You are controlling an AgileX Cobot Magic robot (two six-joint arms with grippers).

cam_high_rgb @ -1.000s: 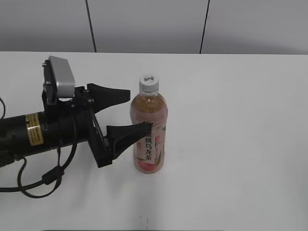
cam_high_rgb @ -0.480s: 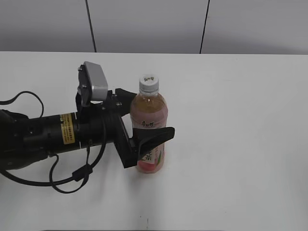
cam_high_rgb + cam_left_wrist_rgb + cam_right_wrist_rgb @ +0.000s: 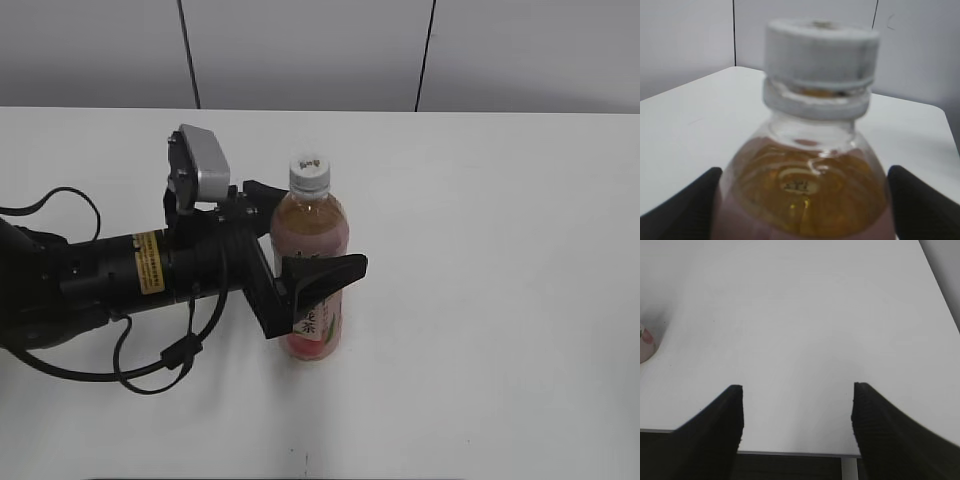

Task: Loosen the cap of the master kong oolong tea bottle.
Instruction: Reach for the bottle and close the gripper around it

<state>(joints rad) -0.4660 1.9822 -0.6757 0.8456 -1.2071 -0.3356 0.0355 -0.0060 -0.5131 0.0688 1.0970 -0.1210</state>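
Note:
The master kong oolong tea bottle (image 3: 313, 250) stands upright on the white table, with pale amber tea and a pink label. Its white cap (image 3: 310, 174) sits on top. In the left wrist view the bottle (image 3: 805, 195) fills the lower frame, blurred, and the cap (image 3: 820, 50) is above it. My left gripper (image 3: 335, 230) reaches in from the left at mid-height, with one finger (image 3: 325, 272) in front of the bottle and the other behind it. Its jaws (image 3: 803, 172) flank the body, open. My right gripper (image 3: 797, 387) is open and empty over bare table.
The white table (image 3: 500, 250) runs to a grey panelled wall at the back. The right wrist view shows the table's front edge (image 3: 790, 452) just under the fingers. A pink sliver of the bottle (image 3: 644, 340) shows at that view's left edge.
My left arm has moved right, from beside the bottle to straddling it. Since half a second ago it has shifted only slightly further. The bottle has not moved.

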